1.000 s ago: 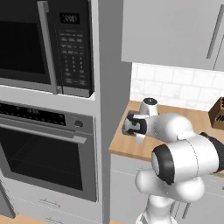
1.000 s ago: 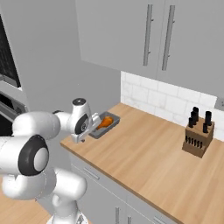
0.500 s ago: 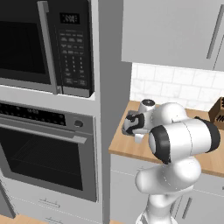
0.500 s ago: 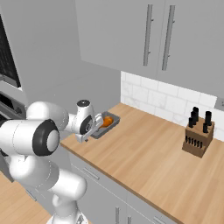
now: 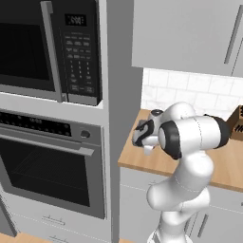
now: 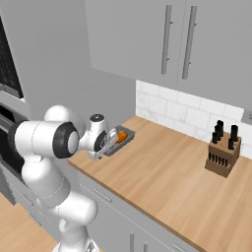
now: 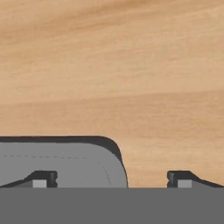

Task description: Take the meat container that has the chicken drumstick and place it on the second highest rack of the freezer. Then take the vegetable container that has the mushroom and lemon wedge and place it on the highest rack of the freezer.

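The hand [image 7: 112, 179] is hanging low over the wooden surface [image 6: 167, 167] with its jaws standing wide and nothing between them. In the hand view, one fingertip [image 7: 43, 178] is sitting over the rounded corner of a grey tray [image 7: 65, 162], while the other fingertip is sitting over bare wood; whether either is touching anything cannot be told.

In the right base view the hand [image 6: 101, 147] is showing at about 9 o'clock from the frame centre, pressed up against the near end of the tray [image 6: 125, 138]. The tray is lying on the surface at the left end, close to the tall grey panel. The hand is covering much of the tray. An orange-brown piece, the drumstick [image 6: 120, 136], is showing just past the hand inside the tray; its full shape is hidden.

In the left base view the hand [image 5: 142, 137] is largely blocked by the arm's own body, and only parts of the tray are showing around the hand.

A knife block [image 6: 222, 155] is standing well apart at 3 o'clock on the surface. A microwave [image 5: 47, 47] and an oven [image 5: 47, 166] are occupying the column at 9 o'clock in the left base view.
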Controlling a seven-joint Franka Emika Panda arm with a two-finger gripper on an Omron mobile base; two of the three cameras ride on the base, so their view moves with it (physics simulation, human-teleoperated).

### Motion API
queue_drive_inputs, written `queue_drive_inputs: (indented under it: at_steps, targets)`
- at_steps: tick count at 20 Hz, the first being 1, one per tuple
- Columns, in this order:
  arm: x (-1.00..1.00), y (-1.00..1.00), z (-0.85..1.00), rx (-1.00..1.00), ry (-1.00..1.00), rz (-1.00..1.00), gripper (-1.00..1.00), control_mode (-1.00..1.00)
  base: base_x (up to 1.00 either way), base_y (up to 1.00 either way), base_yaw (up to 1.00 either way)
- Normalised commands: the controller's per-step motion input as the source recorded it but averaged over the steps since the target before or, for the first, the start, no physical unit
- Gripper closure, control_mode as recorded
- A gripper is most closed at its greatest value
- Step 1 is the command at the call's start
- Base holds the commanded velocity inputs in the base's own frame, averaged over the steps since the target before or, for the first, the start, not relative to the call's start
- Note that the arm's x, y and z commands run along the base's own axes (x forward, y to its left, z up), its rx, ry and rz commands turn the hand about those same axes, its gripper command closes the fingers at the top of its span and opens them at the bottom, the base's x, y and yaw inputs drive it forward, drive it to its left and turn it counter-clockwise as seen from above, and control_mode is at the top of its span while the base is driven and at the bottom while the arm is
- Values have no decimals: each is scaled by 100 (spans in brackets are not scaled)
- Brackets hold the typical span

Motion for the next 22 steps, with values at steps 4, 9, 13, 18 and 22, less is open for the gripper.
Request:
queue_drive_inputs:
  at_steps: [4, 9, 13, 18, 22]
  targets:
    - [27, 0, -23, 0, 0, 0, -100, -100, 0, 0, 0]
    - [14, 0, -17, 0, 0, 0, 100, -100, 0, 0, 0]
    - [0, 0, 0, 0, 0, 0, 100, -100, 0, 0, 0]
    - [-21, 0, 4, 0, -2, 2, 100, -100, 0, 0, 0]
    - [-93, -29, 66, 0, -4, 13, 100, -100, 0, 0, 0]
